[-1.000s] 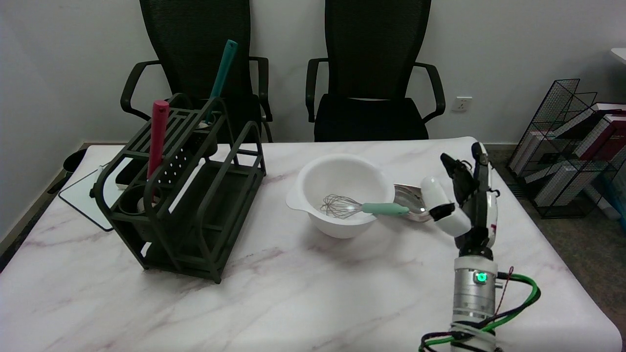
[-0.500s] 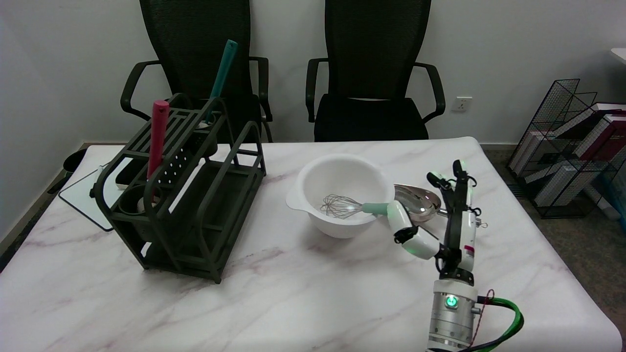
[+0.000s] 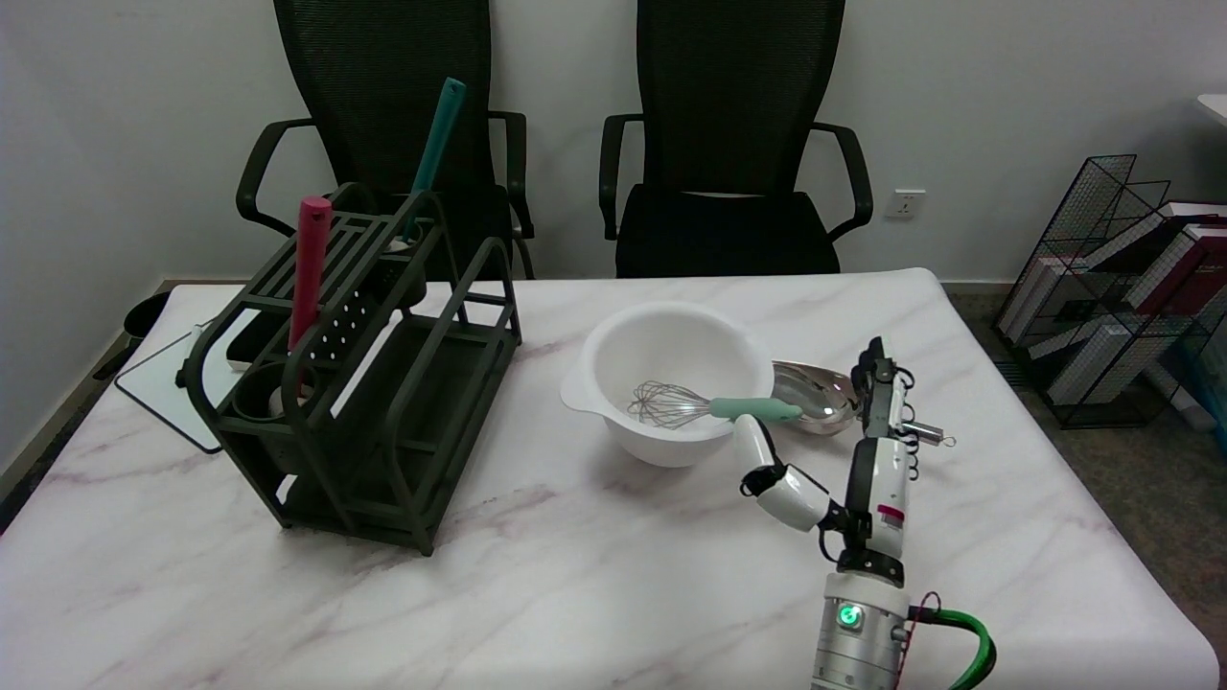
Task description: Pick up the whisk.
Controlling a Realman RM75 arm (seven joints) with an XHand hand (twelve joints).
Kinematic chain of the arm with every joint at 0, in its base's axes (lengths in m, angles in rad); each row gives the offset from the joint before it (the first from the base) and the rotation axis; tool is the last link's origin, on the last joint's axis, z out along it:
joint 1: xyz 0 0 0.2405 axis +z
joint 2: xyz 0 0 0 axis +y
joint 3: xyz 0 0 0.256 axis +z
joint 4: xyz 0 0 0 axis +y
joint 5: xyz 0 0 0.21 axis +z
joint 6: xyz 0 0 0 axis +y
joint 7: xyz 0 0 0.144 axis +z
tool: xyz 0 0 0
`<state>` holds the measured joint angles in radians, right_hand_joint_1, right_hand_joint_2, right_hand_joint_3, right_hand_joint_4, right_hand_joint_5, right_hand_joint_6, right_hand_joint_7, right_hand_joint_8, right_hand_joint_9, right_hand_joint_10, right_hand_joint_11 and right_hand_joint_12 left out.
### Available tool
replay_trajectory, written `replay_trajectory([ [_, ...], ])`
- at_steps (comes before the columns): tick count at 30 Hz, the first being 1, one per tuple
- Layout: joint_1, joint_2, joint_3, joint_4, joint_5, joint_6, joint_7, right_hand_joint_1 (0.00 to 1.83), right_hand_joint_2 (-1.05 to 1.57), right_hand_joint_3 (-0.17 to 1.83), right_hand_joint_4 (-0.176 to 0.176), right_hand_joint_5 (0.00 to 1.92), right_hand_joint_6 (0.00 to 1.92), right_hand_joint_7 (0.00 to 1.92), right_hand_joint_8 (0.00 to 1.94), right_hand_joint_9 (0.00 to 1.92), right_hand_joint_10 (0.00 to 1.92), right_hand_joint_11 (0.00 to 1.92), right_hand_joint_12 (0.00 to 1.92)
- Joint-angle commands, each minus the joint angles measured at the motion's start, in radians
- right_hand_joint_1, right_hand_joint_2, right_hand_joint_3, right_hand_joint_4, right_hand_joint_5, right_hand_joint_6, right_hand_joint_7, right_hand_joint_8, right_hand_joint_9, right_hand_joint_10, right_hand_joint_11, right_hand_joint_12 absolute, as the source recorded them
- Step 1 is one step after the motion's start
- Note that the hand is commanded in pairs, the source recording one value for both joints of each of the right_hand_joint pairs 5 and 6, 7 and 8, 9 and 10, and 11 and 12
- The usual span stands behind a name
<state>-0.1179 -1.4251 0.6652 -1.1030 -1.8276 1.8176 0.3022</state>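
1. Marble-patterned white table [image 3: 537,594] is carrying a rack, a bowl, a whisk and a scoop.
2. Sitting a little to the 2 o'clock side of the table's middle is a white bowl [image 3: 613,356].
3. Lying tilted in that bowl is the whisk [image 3: 705,406]: its wire head is resting inside, while its mint-green handle is sticking out over the rim toward 3 o'clock.
4. Just beyond the handle's tip, at 3 o'clock of the bowl, a shiny metal scoop [image 3: 815,395] is lying on the table.
5. Reaching in from 5 o'clock, the right hand [image 3: 839,450] is stretching forward with its fingers apart and holding nothing.
6. Its thumb is pointing toward 10 o'clock, ending just below the whisk handle, and I cannot tell whether it is touching it.
7. Its long fingers are pointing toward 12 o'clock, rising beside the scoop at the handle's far end.
8. Over at 9 o'clock of the bowl, well apart from it, a dark green rack [image 3: 364,383] is standing.
9. Standing upright in the rack's near cup is a red-handled utensil [image 3: 309,268].
10. Leaning at the rack's far end is a teal-handled utensil [image 3: 436,144].
11. Behind the table at 12 o'clock, two black chairs [image 3: 733,144] are facing it.
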Motion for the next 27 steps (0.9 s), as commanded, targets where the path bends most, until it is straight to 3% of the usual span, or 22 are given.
replay_trajectory([
  [1, 0.014, -0.058, 0.028, 0.134, 0.068, 0.031, 0.081, 0.72, 0.40, 0.83, 0.000, 0.00, 0.00, 0.08, 0.08, 0.20, 0.20, 0.12, 0.12],
  [8, 0.030, -0.071, 0.034, 0.156, 0.088, 0.030, 0.173, 0.68, 0.49, 0.73, 0.000, 0.00, 0.00, 0.00, 0.00, 0.15, 0.15, 0.11, 0.11],
  [27, 0.122, -0.096, -0.011, 0.263, 0.158, -0.007, 0.265, 0.67, 0.56, 0.66, 0.000, 0.00, 0.00, 0.00, 0.00, 0.16, 0.16, 0.13, 0.13],
])
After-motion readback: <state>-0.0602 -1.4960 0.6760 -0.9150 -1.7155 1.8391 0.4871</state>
